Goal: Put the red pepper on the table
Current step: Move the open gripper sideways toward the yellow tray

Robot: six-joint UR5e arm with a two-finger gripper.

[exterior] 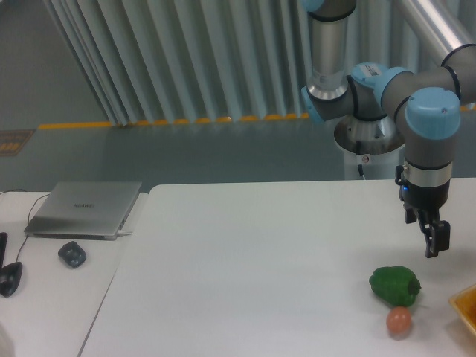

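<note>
- Red is nowhere in the view: the red pepper itself cannot be seen, either on the table or in the gripper.
- The gripper hangs above and just right of the green pepper, pointing down, clear of the tabletop.
- Its dark fingers are seen edge-on, so I cannot tell how far apart they stand; nothing red shows between them.
- Right of the green pepper, at the picture's edge, sits a corner of a yellow tray. My guess is that the red pepper lies there, out of sight.
- Judged so, the step in hand is the reach for the pick, not the placing.
- To do it well, spread the fingers before descending and come straight down over the red pepper's body, not its stem.
- Glossy skin can slip, so close gently around the widest part.
- Lift well clear of the tray's rim before travelling.
- For the set-down, choose bare tabletop left of the green pepper, well apart from it and from the pink ball just below it.
- Lower until the red pepper rests, then release; dropping it risks a roll.
</note>
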